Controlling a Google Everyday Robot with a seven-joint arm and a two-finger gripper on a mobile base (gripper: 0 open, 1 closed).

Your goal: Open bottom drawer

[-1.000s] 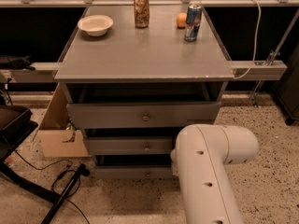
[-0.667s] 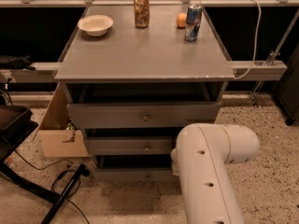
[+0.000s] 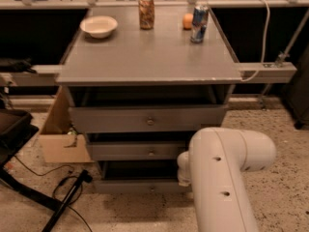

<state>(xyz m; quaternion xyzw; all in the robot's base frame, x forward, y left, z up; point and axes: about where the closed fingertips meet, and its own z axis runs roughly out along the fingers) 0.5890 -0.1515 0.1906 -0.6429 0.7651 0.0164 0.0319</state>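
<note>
The bottom drawer (image 3: 130, 186) is the lowest and narrowest grey front of the cabinet, with a small round knob (image 3: 152, 189) at its centre. It stands pulled out a little, with a dark gap above its front. My white arm (image 3: 222, 178) reaches down in front of the cabinet's lower right and covers the drawer's right end. My gripper is partly hidden behind the arm, somewhere near that right end. The middle drawer (image 3: 125, 151) and the top drawer (image 3: 120, 120) also stand slightly out.
On the cabinet top (image 3: 145, 57) stand a white bowl (image 3: 98, 26), a brown can (image 3: 146, 6), a blue can (image 3: 199, 23) and an orange (image 3: 188, 21). A cardboard box (image 3: 60, 144) sits left of the cabinet. A black chair (image 3: 12, 129) and cables (image 3: 67, 197) lie at lower left.
The bottom drawer front seems to have come slightly further out toward me. The arm has barely moved.
</note>
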